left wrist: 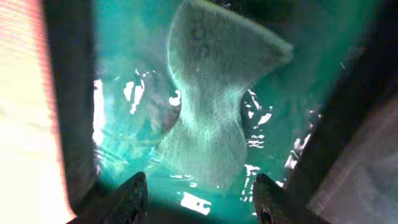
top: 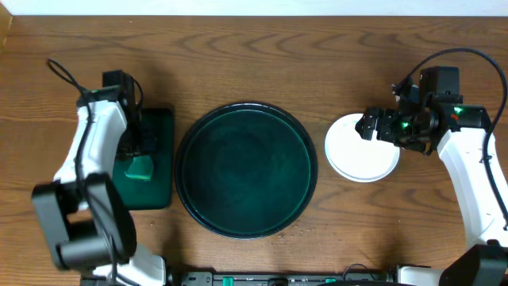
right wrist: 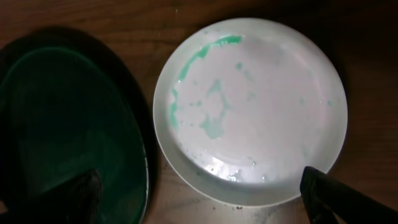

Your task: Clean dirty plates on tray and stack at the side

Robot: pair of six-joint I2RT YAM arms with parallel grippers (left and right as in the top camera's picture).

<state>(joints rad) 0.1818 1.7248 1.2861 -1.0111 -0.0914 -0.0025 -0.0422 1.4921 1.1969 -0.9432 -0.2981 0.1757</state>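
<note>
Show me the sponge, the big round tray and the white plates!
sponge point(left wrist: 211, 118): left wrist view, on its narrow middle.
big round tray point(top: 246, 171): overhead view, on its bare floor.
white plates point(right wrist: 255, 99): right wrist view, on the top plate's smeared centre.

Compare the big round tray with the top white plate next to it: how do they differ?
Colour: the tray is dark green-black, while the top plate is white with teal smears.
Size: the tray is much wider than the top plate.
Load: the tray holds nothing, while the top plate lies on another white plate.
Both are round with a raised rim.
</note>
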